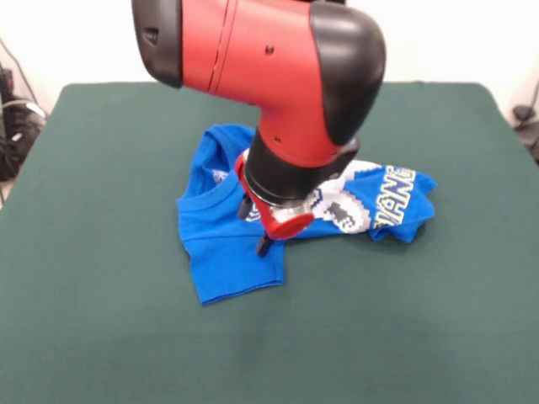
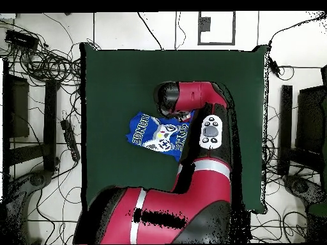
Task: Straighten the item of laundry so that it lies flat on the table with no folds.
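Laundry, a small blue T-shirt (image 1: 232, 244), is seen bunched near the middle of the green table (image 1: 101, 320), well inside every edge. In the front view the plain blue part is spread towards the camera, with a neckline seam visible, while the printed part is folded over on itself to the right, so that only some pixel pattern and a few outlined letters are shown. In the overhead view the shirt (image 2: 153, 135) is partly covered by the arm (image 2: 191, 96), and its far edge is hidden.

The gripper (image 1: 264, 240) is lowered onto the cloth at the junction between the plain part and the folded printed part. Two dark fingertips are seen below the red wrist in the front view; the fingers are spread, not closed on fabric.

The step in hand is judged to be taking hold of a single layer near the fold. It is best done if only the top layer is pinched, close to a free hem and not at the thick bunch. The cloth should then be lifted only slightly and drawn outwards along the table, away from the plain part, so that the fold is opened and not dragged whole. Slipping of the whole shirt on the felt is a risk, so a slow, low pull is advised.
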